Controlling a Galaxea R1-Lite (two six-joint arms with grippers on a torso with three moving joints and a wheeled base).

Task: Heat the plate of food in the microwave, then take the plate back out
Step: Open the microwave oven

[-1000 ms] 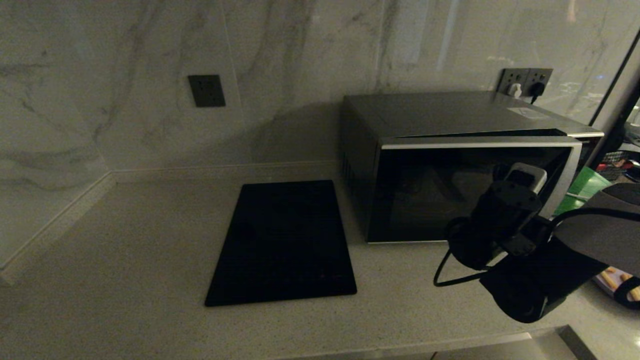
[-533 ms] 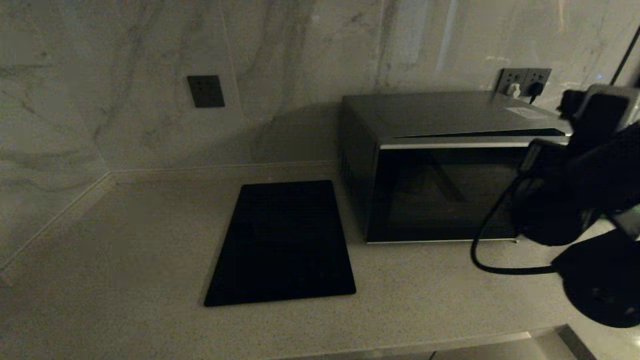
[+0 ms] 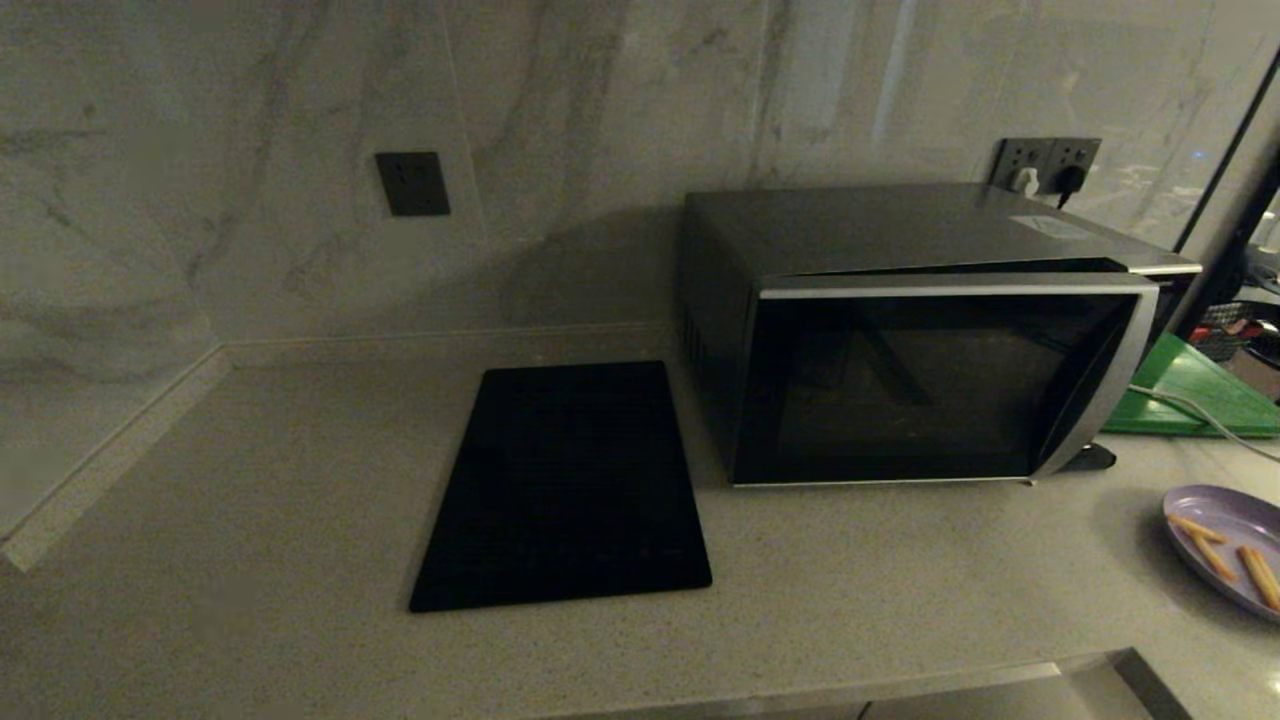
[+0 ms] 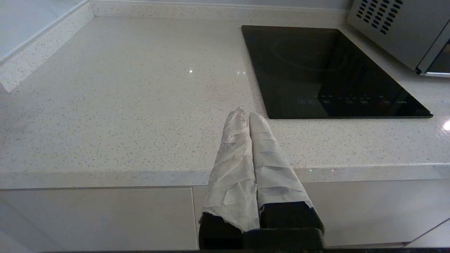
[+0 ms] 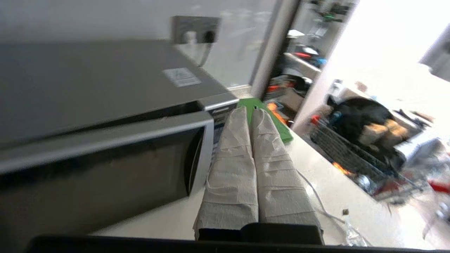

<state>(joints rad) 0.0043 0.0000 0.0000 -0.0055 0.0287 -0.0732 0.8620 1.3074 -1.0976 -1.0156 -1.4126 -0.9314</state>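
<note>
Right wrist view: right hand (image 5: 250, 111) beside microwave (image 5: 105, 116).

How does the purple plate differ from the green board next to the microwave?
The plate of food is round, light purple and carries thin orange-tan sticks; the green board is flat, straight-edged and has a white cable across it. The plate sits nearer the counter's front edge, the board farther back beside the microwave. Both rest on the counter.

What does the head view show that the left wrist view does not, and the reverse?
Only the head view shows the plate of food, the green board, the wall sockets and the microwave door, slightly ajar. Only the left wrist view shows the left gripper, shut and empty. Both show the black cooktop beside the microwave.
</note>
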